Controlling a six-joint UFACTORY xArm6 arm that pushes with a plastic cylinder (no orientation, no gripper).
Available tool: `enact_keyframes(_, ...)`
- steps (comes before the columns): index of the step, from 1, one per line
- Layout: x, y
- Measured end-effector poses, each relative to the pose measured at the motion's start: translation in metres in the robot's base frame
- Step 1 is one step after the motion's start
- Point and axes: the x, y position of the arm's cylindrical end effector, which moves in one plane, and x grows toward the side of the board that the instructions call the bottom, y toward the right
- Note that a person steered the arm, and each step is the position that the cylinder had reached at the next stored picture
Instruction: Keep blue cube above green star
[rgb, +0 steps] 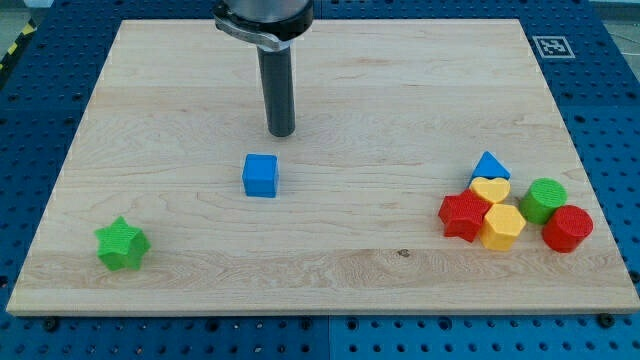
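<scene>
Now sitting upright mid-board: small blue cube, well up-right of green star block. Just above cube, apart, touching nothing: my tip; no pincer fitted.

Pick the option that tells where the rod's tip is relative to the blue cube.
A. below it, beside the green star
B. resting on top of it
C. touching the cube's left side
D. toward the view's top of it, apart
D: my tip ends toward the view's top of the blue cube, slightly to its right, with bare board showing between them.

Single view, elevated, angled down across the wooden board from its near edge; whole board framed, the rod entering from the top.
</scene>
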Motion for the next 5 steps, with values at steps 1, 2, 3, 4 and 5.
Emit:
enact_keyframes(1, 0.001, 0.005)
enact_keyframes(2, 0.017, 0.024)
enact_keyframes(3, 0.021, 0.03)
enact_keyframes(4, 0.021, 0.03)
enact_keyframes(5, 0.021, 0.039)
